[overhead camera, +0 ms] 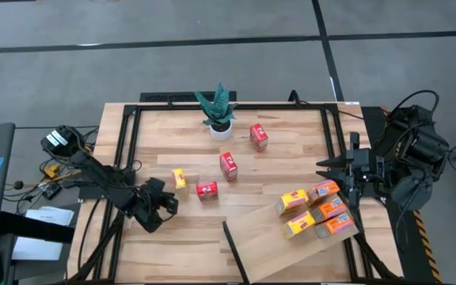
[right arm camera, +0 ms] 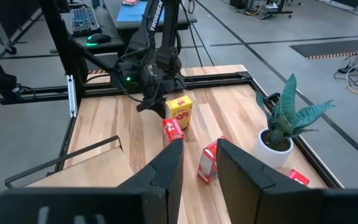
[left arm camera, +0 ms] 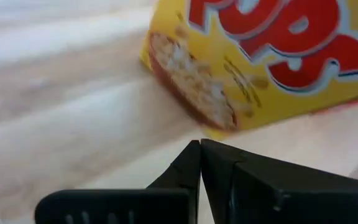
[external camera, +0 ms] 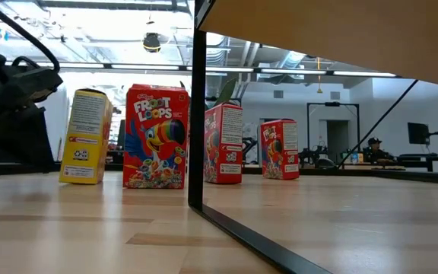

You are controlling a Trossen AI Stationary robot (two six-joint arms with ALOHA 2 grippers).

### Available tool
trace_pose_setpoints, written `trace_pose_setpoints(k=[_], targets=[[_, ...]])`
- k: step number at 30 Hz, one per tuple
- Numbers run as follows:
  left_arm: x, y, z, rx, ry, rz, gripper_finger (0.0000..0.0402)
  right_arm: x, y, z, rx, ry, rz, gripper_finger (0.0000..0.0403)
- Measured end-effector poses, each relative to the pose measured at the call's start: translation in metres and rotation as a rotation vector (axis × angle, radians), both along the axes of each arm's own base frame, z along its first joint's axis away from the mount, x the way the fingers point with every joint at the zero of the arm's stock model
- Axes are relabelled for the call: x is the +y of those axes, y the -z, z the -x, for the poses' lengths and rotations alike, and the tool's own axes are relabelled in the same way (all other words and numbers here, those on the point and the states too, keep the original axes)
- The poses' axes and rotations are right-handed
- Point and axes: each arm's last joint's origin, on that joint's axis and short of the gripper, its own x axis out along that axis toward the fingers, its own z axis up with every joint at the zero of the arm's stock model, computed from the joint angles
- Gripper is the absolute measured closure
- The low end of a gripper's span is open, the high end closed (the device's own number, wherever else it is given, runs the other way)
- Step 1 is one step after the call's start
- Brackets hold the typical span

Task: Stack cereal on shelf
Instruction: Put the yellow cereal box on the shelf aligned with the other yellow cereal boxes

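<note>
While the left gripper (overhead camera: 167, 203) rests low over the table (overhead camera: 291, 150) on its left side, its fingers (left arm camera: 191, 165) are pressed fully together and hold nothing. The yellow cereal box (overhead camera: 180, 179) stands upright just beside that gripper, apart from it; the left wrist view shows its printed front close ahead of the fingertips.

The right gripper (overhead camera: 328, 169) is positioned at the right edge of the table, above the upper end of the shelf (overhead camera: 267, 249). Its fingers (right arm camera: 166, 165) stand partly apart with a narrow gap between them, and nothing is held in that gap.

The shelf, a pale board with a dark edge, lies tilted across the lower right part of the table. Five cereal boxes (overhead camera: 315, 210), yellow and orange, stand upright in a cluster on its upper right end.

Three red cereal boxes remain on the table: one (overhead camera: 207, 190) just beside the yellow box, one (overhead camera: 228, 165) near the middle, and one (overhead camera: 259, 136) near the potted plant (overhead camera: 219, 111). The plant stands at the far edge of the table.
</note>
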Motion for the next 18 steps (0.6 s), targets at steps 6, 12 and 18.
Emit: trace_pose_setpoints(k=[6, 12, 18], targets=[[-0.006, -0.006, 0.003, 0.091, 0.130, 0.133, 0.0375, 0.003, 0.001, -0.002, 0.006, 0.000, 0.009, 0.0281], [-0.015, -0.023, 0.004, 0.086, 0.390, 0.264, 0.0268, 0.009, 0.004, -0.006, 0.019, -0.003, 0.025, 0.0280], [-0.025, -0.052, -0.006, -0.135, 0.648, 0.347, 0.0134, 0.010, 0.006, -0.007, 0.033, -0.004, 0.043, 0.0280]])
